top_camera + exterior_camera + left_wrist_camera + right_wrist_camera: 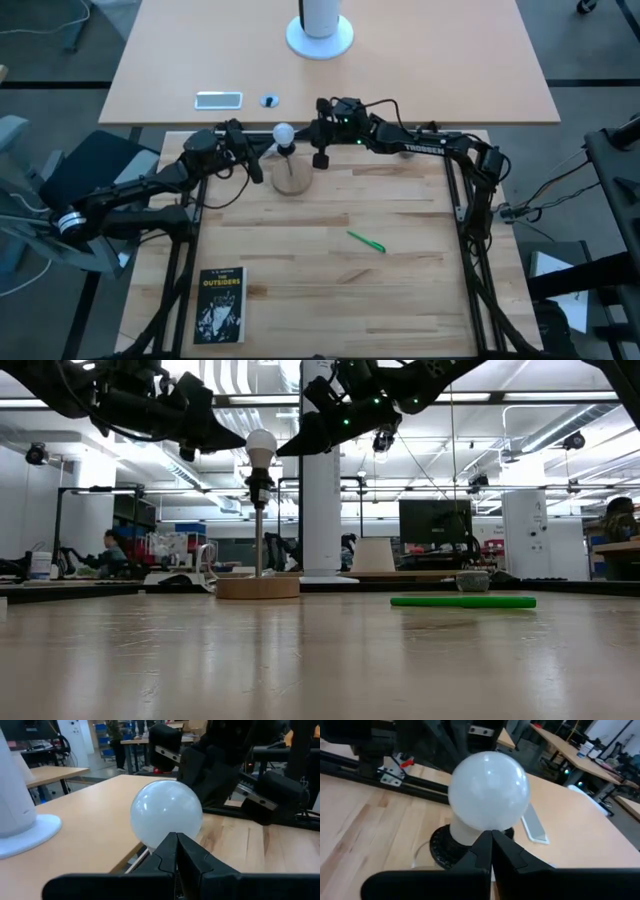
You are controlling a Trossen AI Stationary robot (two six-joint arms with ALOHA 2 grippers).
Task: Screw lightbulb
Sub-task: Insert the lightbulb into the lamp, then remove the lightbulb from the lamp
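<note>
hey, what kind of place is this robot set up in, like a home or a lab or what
Most likely a robotics lab or open workshop. The low view shows rows of workbenches behind the table, a monitor and exposed ceiling ducts. The lightbulb stands on a test stand between two robot arms.

lightbulb (284,132) (white), flanked by claws

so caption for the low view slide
White frosted lightbulb seated upright on a round wooden lamp base, both pincers shut on either side, green pen lying nearby.
</note>
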